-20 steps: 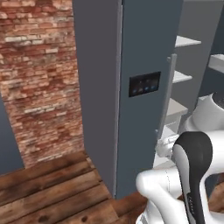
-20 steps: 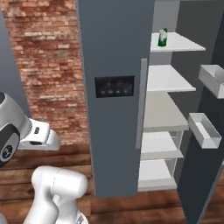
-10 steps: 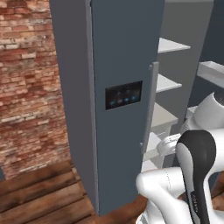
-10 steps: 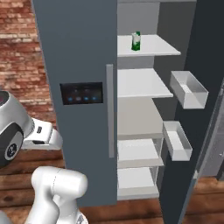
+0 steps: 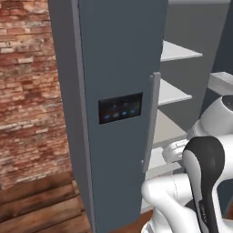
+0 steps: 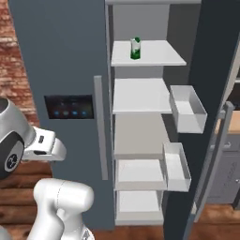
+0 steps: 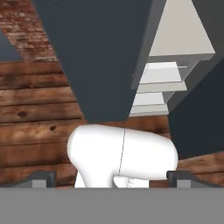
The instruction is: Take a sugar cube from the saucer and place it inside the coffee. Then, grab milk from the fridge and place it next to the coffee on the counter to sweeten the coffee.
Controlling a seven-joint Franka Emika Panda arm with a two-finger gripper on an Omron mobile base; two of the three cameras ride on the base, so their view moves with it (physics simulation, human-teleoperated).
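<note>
A: Which step? The fridge (image 6: 61, 56) stands in front of the base with its right-hand door swung open, white shelves bare to view. I judge this the milk leg: getting to the carton, no reach begun.

B: Where is the milk (image 6: 135, 48)?

A: On the top shelf of the fridge, towards that shelf's left side, close to the closed door's edge. Nothing else sits on that shelf. Below it come more shelves, and two door bins (image 6: 187, 108) hang on the open door, level with the middle shelves.

B: How does the carton stand?

A: Upright, long axis vertical, green cap on top. Which way its front faces is too small to tell.

B: And the hand?

A: The gripper (image 7: 111, 179) is spread wide, fingertips far apart at the edges of the hand view, nothing between them. It looks down at the wooden floor and the fridge's foot, so it sits low, well below the carton's shelf.

B: Next move?

A: The arm should rise to top-shelf height, go in past the closed door's handle (image 6: 100, 127), and close around the carton's sides from the front.
</note>
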